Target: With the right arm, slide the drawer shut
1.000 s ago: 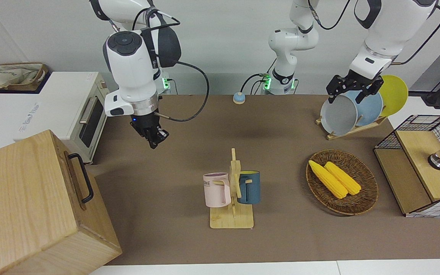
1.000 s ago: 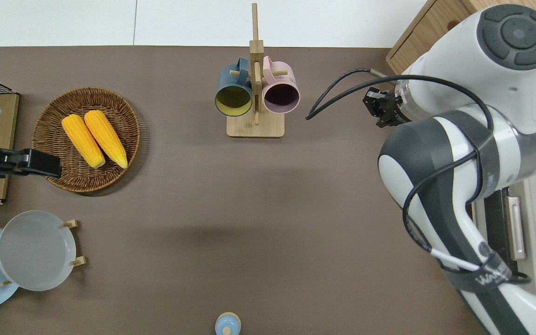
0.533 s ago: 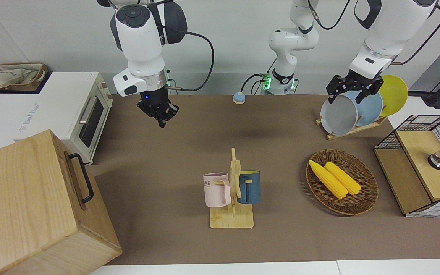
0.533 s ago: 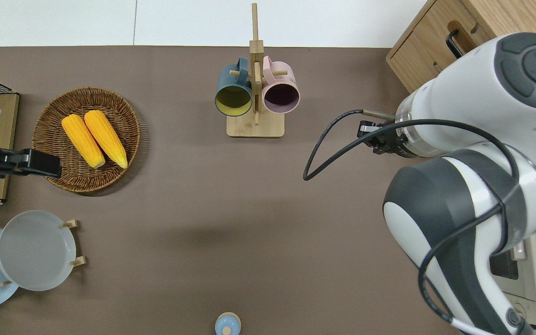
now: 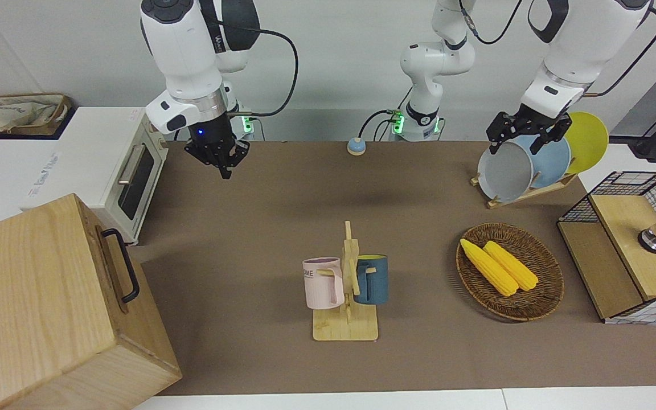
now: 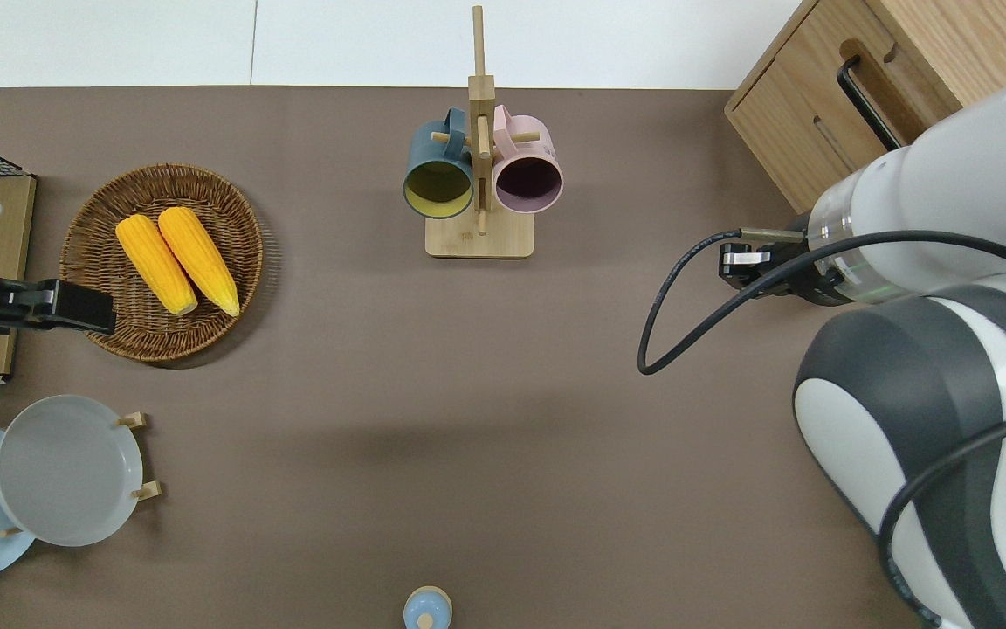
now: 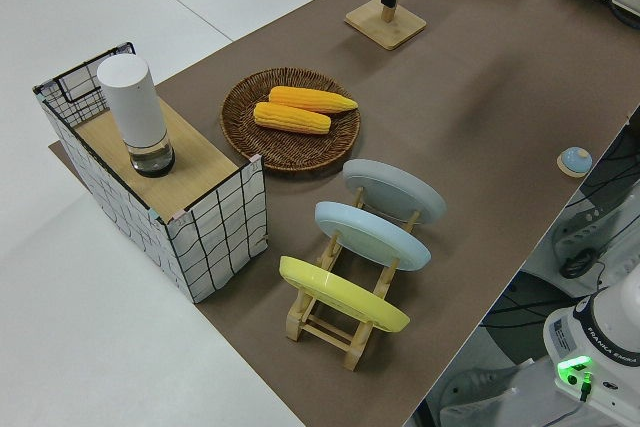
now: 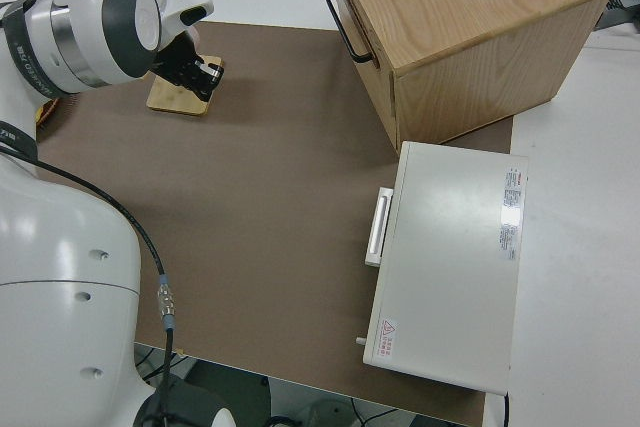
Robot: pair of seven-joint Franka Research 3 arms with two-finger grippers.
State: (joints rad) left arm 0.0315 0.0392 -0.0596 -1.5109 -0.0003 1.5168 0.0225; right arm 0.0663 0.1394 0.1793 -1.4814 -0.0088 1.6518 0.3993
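The drawer [image 5: 113, 267] sat flush in its box, well apart from the right tool [image 5: 221, 165], farther from the robots, handle running crosswise. The tool held nothing; its opening couldn't be told.

Open brown mat [image 5: 237, 239] between the mug rack [image 5: 346, 287] and the drawer [image 5: 113, 266] front.

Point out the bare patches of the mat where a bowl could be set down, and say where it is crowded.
The widest bare stretch lies between the mug rack and the small blue button. Another lies between the mug rack and the wooden box. It is crowded at the left arm's end, around the corn basket and plate rack.
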